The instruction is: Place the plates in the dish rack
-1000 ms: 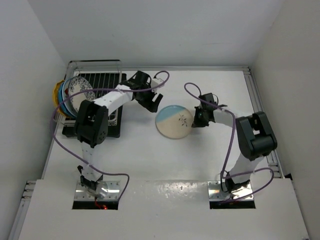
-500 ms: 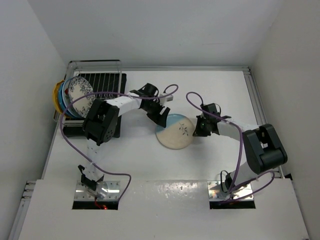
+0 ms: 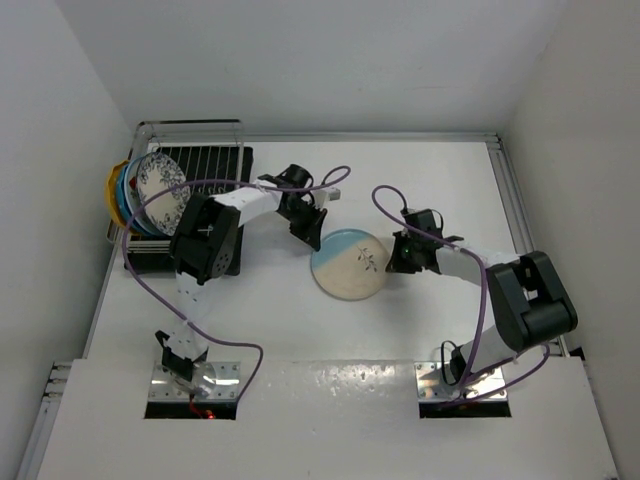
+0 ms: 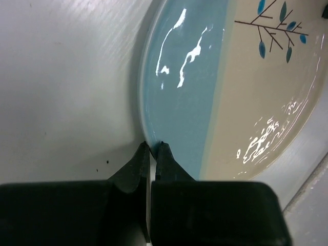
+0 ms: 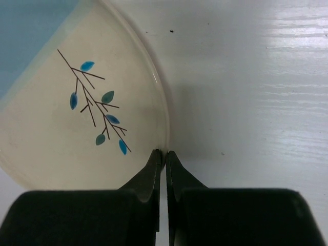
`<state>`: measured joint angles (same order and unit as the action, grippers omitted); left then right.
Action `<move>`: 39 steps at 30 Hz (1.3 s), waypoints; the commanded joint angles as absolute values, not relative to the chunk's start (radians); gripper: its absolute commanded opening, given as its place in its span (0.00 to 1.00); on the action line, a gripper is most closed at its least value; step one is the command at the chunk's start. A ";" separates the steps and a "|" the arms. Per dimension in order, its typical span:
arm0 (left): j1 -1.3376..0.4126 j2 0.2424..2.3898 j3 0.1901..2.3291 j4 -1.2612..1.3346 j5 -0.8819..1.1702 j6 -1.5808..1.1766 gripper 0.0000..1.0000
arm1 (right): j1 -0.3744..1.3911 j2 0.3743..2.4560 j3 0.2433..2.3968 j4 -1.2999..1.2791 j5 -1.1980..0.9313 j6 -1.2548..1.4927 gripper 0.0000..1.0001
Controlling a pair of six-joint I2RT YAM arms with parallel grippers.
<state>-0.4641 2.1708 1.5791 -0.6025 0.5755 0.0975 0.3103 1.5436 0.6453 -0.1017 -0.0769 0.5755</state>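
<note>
We noted blue-and-cream plate [image 3: 347, 265] on table [image 3: 300, 330], apart from dish rack [image 3: 205, 165]. Left jaws clenched, tips at blue rim. Right jaws clenched, tips at cream rim. Other plates [image 3: 157, 187] upright in rack.

Counted one blue-and-cream plate [image 3: 348, 263] on the table [image 3: 300, 330]. At least three racked plates [image 3: 160, 190] were distinguishable in one dish rack [image 3: 205, 160]. Two arms were present: left gripper [image 3: 313, 242], right gripper [image 3: 390, 262].
</note>
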 commanded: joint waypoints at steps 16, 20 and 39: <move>-0.463 1.901 1.641 -0.796 0.518 0.193 0.00 | 0.305 1.667 0.727 0.250 -0.506 0.474 0.72; -0.463 1.901 1.631 -0.805 0.545 0.202 0.00 | 0.337 1.758 0.764 0.458 -0.743 0.554 0.72; -0.416 2.022 1.666 -0.850 0.755 0.547 0.59 | 0.247 1.812 0.750 0.966 -1.109 0.701 0.00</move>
<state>-0.4217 1.9739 1.5982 -0.8215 0.6323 0.4435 0.2596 1.8751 0.6567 0.7807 -0.9585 0.7097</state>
